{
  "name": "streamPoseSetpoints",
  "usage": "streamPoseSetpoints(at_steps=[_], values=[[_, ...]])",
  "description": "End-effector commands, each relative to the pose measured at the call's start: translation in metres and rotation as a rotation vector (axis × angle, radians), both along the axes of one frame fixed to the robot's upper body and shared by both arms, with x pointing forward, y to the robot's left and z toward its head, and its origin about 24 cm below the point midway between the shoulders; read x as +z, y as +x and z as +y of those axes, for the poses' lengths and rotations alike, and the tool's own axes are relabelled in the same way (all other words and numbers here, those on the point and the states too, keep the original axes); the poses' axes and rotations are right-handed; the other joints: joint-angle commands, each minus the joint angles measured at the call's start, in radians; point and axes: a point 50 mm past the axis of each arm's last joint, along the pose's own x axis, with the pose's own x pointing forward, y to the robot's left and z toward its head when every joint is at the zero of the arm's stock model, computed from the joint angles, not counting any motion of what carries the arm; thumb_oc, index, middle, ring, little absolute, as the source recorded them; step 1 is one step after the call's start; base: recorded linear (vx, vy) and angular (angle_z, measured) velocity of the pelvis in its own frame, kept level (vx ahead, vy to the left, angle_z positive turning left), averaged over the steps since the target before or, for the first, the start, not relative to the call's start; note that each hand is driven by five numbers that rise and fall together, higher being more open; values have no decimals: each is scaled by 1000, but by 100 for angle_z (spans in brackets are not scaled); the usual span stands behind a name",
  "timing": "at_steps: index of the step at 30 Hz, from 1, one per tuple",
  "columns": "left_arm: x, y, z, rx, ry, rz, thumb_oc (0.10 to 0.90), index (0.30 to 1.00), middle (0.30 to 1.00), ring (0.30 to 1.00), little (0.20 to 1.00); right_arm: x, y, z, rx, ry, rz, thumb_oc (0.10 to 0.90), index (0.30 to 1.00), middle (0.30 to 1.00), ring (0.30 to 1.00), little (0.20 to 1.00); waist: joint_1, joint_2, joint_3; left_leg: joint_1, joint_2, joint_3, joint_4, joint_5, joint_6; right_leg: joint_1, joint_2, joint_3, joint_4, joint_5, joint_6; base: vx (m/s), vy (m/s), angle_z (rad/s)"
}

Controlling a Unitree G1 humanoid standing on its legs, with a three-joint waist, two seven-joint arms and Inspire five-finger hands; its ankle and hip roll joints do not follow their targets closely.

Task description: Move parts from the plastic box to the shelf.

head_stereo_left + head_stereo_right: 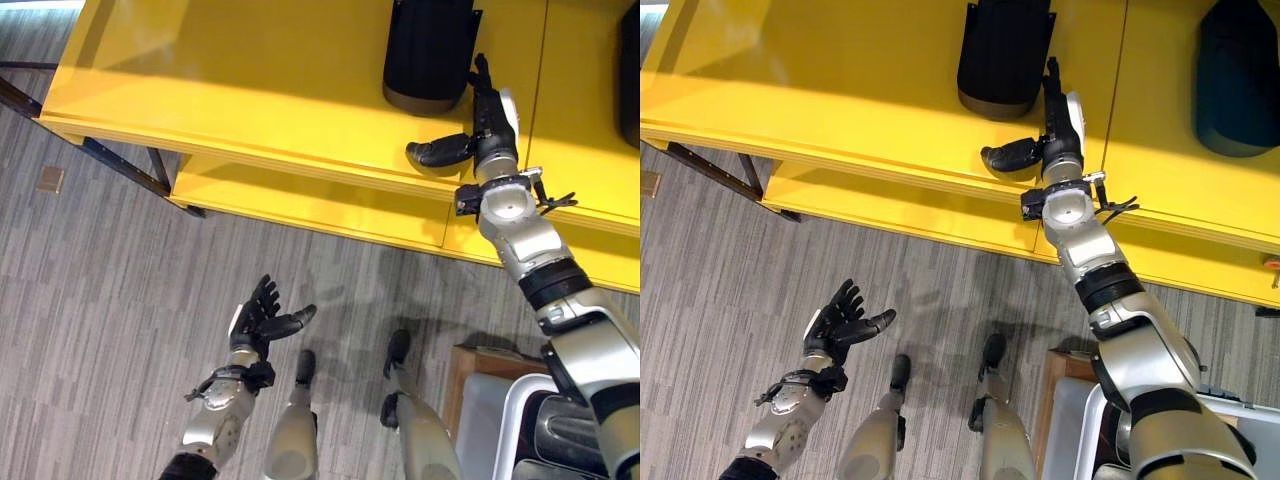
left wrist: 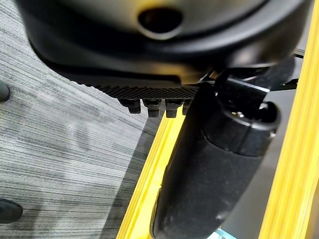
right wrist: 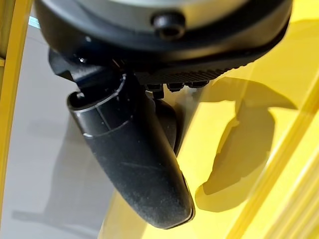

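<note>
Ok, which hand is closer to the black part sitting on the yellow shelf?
Right. The right hand is open over the shelf just beside the black part; the left hand is open low over the floor, well away.

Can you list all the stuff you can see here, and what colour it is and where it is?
Shelf: one, yellow, across the far side, with a lower level below its front edge.
Black part: one, black, on the shelf's top level, just beyond the right hand.
Dark part: one, dark, on the shelf's top level further right, partly cut off.
Plastic box: one, pale grey-white, on the floor at the near right, with what look like dark parts inside.
Carpet: grey, striped, in front of the shelf.
Right hand: dark, fingers straight, over the shelf's front edge beside the black part, holding nothing.
Left hand: dark, open, palm facing inward above the carpet, empty.
</note>
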Motion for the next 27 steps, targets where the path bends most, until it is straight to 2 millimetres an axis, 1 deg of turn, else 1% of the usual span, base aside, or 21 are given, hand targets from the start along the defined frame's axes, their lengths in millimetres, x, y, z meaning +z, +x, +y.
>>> streamPoseSetpoints(at_steps=[1, 2, 3, 4, 5, 6, 7, 8, 9, 10, 12, 14, 15, 16, 22, 23, 24, 25, 26, 27], values=[[34, 7, 7, -7, -1, -180, 900, 1000, 1000, 1000, 1000, 55, 0, 21, 65, -8, -171, 900, 1000, 1000, 1000, 1000, 30, -51, -25, 4, 28, 18, -27, 34, 33, 31, -111, 99, 154, -154, 133, 0, 0, 0], [34, 6, 7, -1, -1, -179, 900, 1000, 1000, 1000, 1000, 61, -3, 16, 26, -12, -206, 900, 1000, 1000, 1000, 1000, 26, -53, -26, 4, 29, 20, -27, 33, 32, 30, -111, 99, 154, -153, 134, 0, 0, 0], [34, 6, 7, -1, -1, -179, 900, 1000, 1000, 1000, 1000, 61, -3, 16, 26, -12, -206, 900, 1000, 1000, 1000, 1000, 26, -53, -26, 4, 29, 20, -27, 33, 32, 30, -111, 99, 154, -154, 134, 0, 0, 0], [34, 6, 8, 4, -1, -178, 900, 1000, 1000, 1000, 1000, 65, -5, 13, 8, -20, -232, 900, 1000, 1000, 1000, 1000, 22, -54, -27, 5, 30, 21, -27, 33, 32, 30, -111, 100, 155, -154, 134, 0, 0, 0], [35, 7, 9, 21, 4, -181, 900, 1000, 1000, 1000, 1000, 75, -14, 10, -31, -39, -312, 900, 1000, 1000, 1000, 1000, 13, -56, -27, 7, 31, 26, -27, 30, 33, 27, -110, 104, 157, -154, 135, 0, 0, 0], [35, 7, 9, 21, 4, -181, 900, 1000, 1000, 1000, 1000, 75, -14, 10, -32, -39, -312, 900, 1000, 1000, 1000, 1000, 14, -56, -27, 7, 31, 26, -27, 30, 33, 27, -110, 104, 157, -154, 135, 0, 0, 0], [36, 7, 9, 31, 7, -182, 900, 1000, 1000, 1000, 1000, 79, -19, 10, -47, -40, -355, 900, 1000, 1000, 1000, 1000, 5, -57, -26, 7, 31, 28, -27, 28, 33, 24, -109, 107, 158, -153, 135, 0, 0, 0], [36, 7, 9, 36, 11, -182, 900, 1000, 1000, 1000, 1000, 78, -23, 10, -55, -54, -375, 900, 1000, 1000, 1000, 1000, 3, -57, -27, 9, 31, 30, -27, 27, 33, 23, -109, 109, 159, -154, 134, 0, 0, 0], [37, 8, 11, 58, 17, -188, 900, 1000, 1000, 1000, 1000, 80, -33, 6, -109, -92, -444, 900, 1000, 1000, 1000, 1000, -8, -55, -28, 11, 32, 32, -27, 24, 34, 22, -108, 113, 160, -155, 134, 0, 0, 0], [37, 7, 11, 57, 19, -186, 900, 1000, 1000, 1000, 1000, 79, -33, 6, -111, -92, -442, 900, 1000, 1000, 1000, 1000, -7, -56, -29, 11, 32, 32, -27, 24, 34, 23, -108, 113, 160, -155, 134, 0, 0, 0], [38, 8, 12, 72, 27, -193, 900, 1000, 1000, 1000, 1000, 78, -43, 5, -141, -109, -496, 900, 1000, 1000, 1000, 1000, -17, -55, -32, 13, 32, 36, -27, 21, 34, 22, -106, 117, 160, -155, 135, 0, 2, -2], [38, 7, 12, 81, 34, -193, 900, 1000, 1000, 1000, 1000, 73, -50, 4, -165, -124, -521, 900, 1000, 1000, 1000, 1000, -21, -54, -37, 16, 33, 39, -27, 19, 34, 23, -105, 118, 160, -157, 135, -2, -1, -5], [38, 6, 13, 88, 41, -194, 900, 1000, 1000, 1000, 1000, 68, -58, 7, -156, -116, -552, 900, 1000, 1000, 1000, 1000, -27, -52, -39, 18, 34, 41, -27, 19, 33, 25, -105, 119, 157, -158, 136, -6, -2, -4], [38, 6, 12, 89, 45, -192, 900, 1000, 1000, 1000, 1000, 63, -62, 8, -152, -116, -561, 900, 1000, 1000, 1000, 1000, -30, -52, -42, 20, 34, 42, -27, 18, 34, 27, -105, 119, 157, -157, 137, -5, -1, -6], [35, 2, 10, 90, 49, -181, 900, 1000, 1000, 1000, 1000, 38, -79, 14, -124, -119, -566, 900, 1000, 1000, 1000, 1000, -42, -49, -56, 33, 33, 47, -27, 15, 36, 36, -108, 122, 157, -158, 140, -1, 3, -9], [34, 1, 9, 87, 49, -179, 900, 1000, 1000, 1000, 1000, 33, -82, 16, -113, -108, -562, 900, 1000, 1000, 1000, 1000, -44, -48, -60, 37, 32, 49, -27, 13, 37, 40, -109, 123, 156, -158, 141, 0, 0, 0], [32, 0, 8, 84, 49, -173, 900, 1000, 1000, 1000, 1000, 19, -88, 24, -41, -78, -537, 900, 1000, 1000, 1000, 1000, -49, -47, -66, 45, 30, 50, -27, 10, 38, 47, -111, 126, 154, -157, 143, -10, 31, -9], [29, -2, 6, 75, 46, -160, 900, 1000, 1000, 1000, 1000, 5, -94, 27, 21, -46, -498, 900, 1000, 1000, 1000, 1000, -54, -48, -77, 55, 26, 53, -27, 6, 41, 57, -115, 126, 150, -156, 146, -9, 30, -12], [29, -2, 6, 74, 46, -159, 900, 1000, 1000, 1000, 1000, 4, -94, 27, 21, -46, -496, 900, 1000, 1000, 1000, 1000, -53, -48, -78, 56, 25, 53, -27, 6, 41, 59, -115, 125, 149, -156, 146, 5, 25, -12], [28, -3, 5, 68, 48, -156, 900, 1000, 1000, 1000, 1000, -2, -98, 30, 57, -28, -480, 900, 1000, 1000, 1000, 1000, -56, -48, -84, 61, 23, 54, -27, 4, 42, 66, -118, 125, 146, -154, 148, 15, 28, -5]])
